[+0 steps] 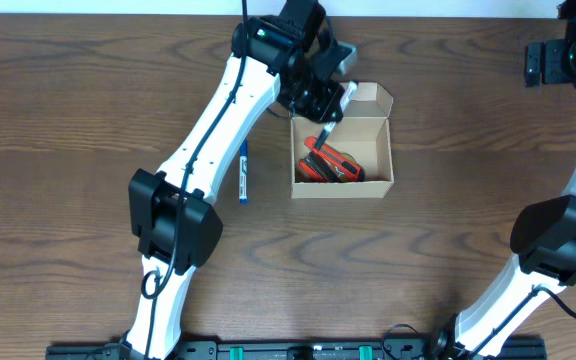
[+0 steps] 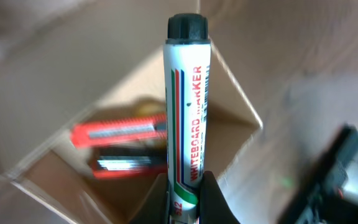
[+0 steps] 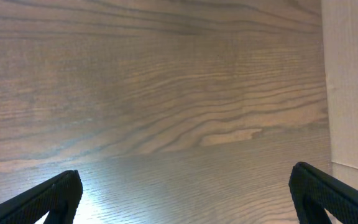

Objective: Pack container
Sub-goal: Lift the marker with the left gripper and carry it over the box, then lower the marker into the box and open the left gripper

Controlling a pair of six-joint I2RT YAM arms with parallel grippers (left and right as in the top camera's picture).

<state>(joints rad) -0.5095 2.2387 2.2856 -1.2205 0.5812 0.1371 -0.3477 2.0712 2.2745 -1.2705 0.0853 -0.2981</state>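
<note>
The tan cardboard container [image 1: 376,184] stands open on the table, its flap lid [image 1: 373,98] folded back at the far side. Two red utility knives [image 1: 330,166] lie inside; they also show in the left wrist view [image 2: 120,132]. My left gripper [image 1: 326,112] is shut on a white whiteboard marker [image 2: 187,106] with a black cap, held over the container's far left corner. My right gripper [image 3: 185,193] is open and empty over bare table at the far right; its arm shows in the overhead view [image 1: 558,60].
A blue pen [image 1: 243,172] lies on the wooden table left of the container, beside the left arm. A pale wall edge [image 3: 350,87] runs down the right side of the right wrist view.
</note>
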